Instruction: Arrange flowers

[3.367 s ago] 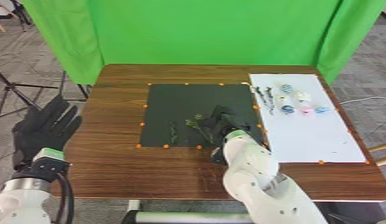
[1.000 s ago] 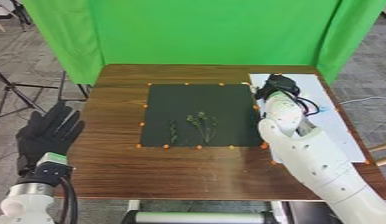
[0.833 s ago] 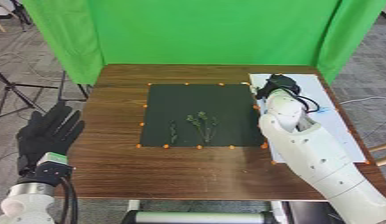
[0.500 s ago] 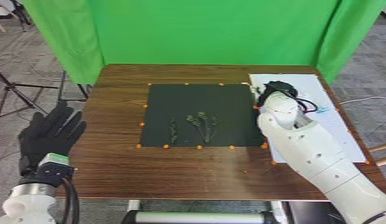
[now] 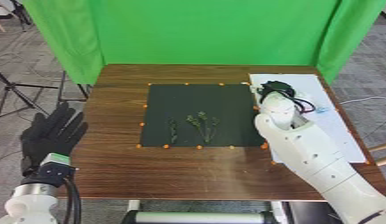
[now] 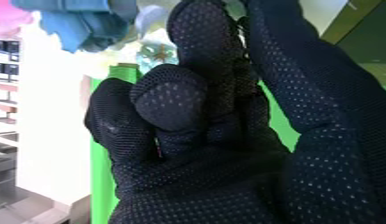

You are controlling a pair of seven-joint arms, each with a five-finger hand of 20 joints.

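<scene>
"Head view?"

"Green sprigs (image 5: 204,125) lie on the black mat (image 5: 194,95). The right hand (image 5: 277,88) is over the white sheet (image 5: 327,145), a blue flower (image 5: 322,109) near it. The left hand (image 5: 53,132), left of the mat, has its fingers straight and spread."

"And the right wrist view?"

"Pink petals (image 6: 10,19) and blue petals (image 6: 81,26), near the right hand (image 6: 207,175). Whether it's clamped on anything, I can't tell."
</scene>
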